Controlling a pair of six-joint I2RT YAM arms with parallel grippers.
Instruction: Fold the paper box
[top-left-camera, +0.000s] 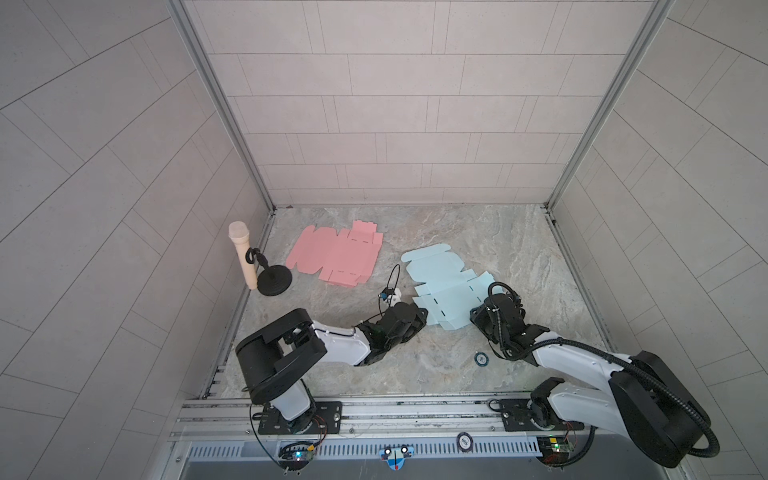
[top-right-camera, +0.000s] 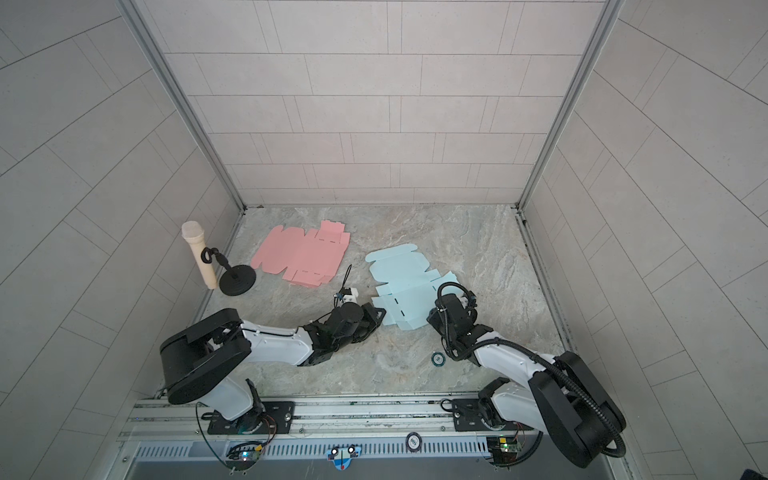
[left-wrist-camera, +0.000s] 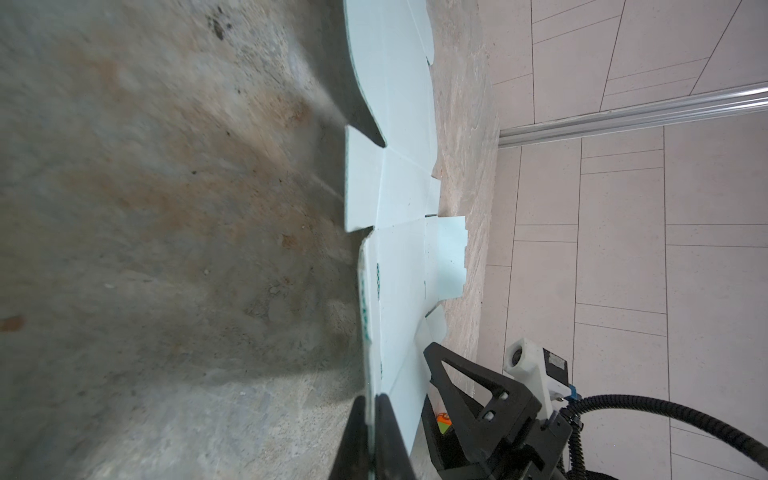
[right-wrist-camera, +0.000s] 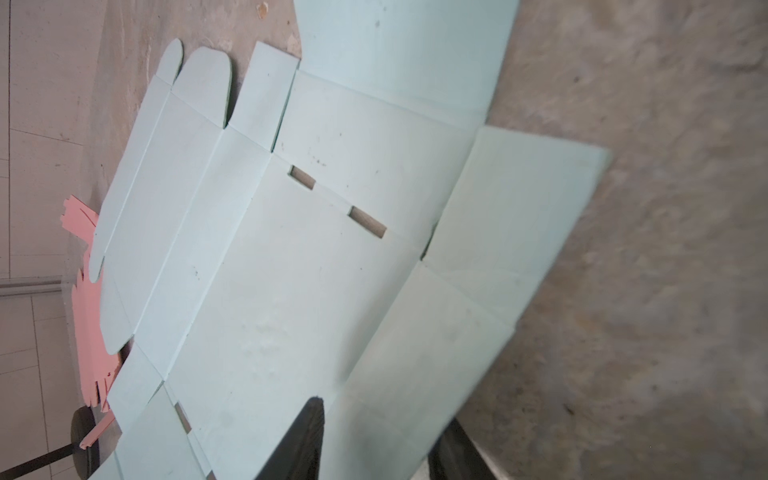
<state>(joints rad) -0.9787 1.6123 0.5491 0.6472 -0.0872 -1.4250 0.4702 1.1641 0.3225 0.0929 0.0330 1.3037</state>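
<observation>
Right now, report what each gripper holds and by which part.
Left gripper pinches the blue paper box sheet by its near left edge. Right gripper holds nothing: its jaws stand open astride the sheet's near right edge.

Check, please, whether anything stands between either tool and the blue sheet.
Nothing visible does. The left tool is shut on an edge of the blue sheet, and the right tool straddles a flap on its other side with its jaws apart. The pink sheet lies apart, farther back.

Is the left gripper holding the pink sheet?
No, the left gripper has its jaws shut on the blue sheet; the pink sheet lies apart.
</observation>
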